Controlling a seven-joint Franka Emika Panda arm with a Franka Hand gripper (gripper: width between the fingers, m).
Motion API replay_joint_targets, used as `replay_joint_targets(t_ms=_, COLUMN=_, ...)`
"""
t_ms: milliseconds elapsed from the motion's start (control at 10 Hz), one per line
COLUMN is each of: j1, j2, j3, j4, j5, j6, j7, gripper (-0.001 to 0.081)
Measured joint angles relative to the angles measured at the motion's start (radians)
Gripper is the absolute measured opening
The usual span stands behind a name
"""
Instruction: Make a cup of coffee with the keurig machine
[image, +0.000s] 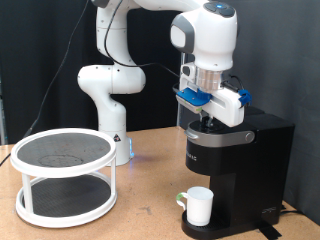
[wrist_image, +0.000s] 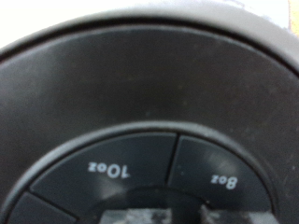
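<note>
1. Directly below the gripper (image: 207, 118) sits the keurig machine (image: 236, 160), a boxy matte black brewer with a rounded lid; the fingertips meet its top.
2. Whether the fingers are spread or closed cannot be told.
3. Lower down, under the spout, the cup (image: 198, 205), smooth white and cylindrical, stands on the round base.
4. Pressing well likely means a straight, centred push on one size button (wrist_image: 109, 169), marked 10oz.

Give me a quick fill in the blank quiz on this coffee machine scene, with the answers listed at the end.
1. The white cup stands on the keurig machine's ____ tray.
2. The end effector is down at the machine's ____.
3. The wrist view shows size buttons marked 10oz and ____.
4. The two-tier rack stands at the exterior view's ____.

Answers: drip; top; 8oz; left
</note>
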Motion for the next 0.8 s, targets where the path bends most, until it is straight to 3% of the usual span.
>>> replay_joint_targets(t_ms=500, j1=0.000, j2=0.008, j3=0.000, j4=0.010, j5=-0.005, j6=-0.005, j7=0.000, gripper=0.0000)
replay_joint_targets(t_ms=800, j1=-0.001, j2=-0.034, j3=0.000, j4=-0.045, j5=0.072, j6=0.096, j7=-0.115, gripper=0.0000)
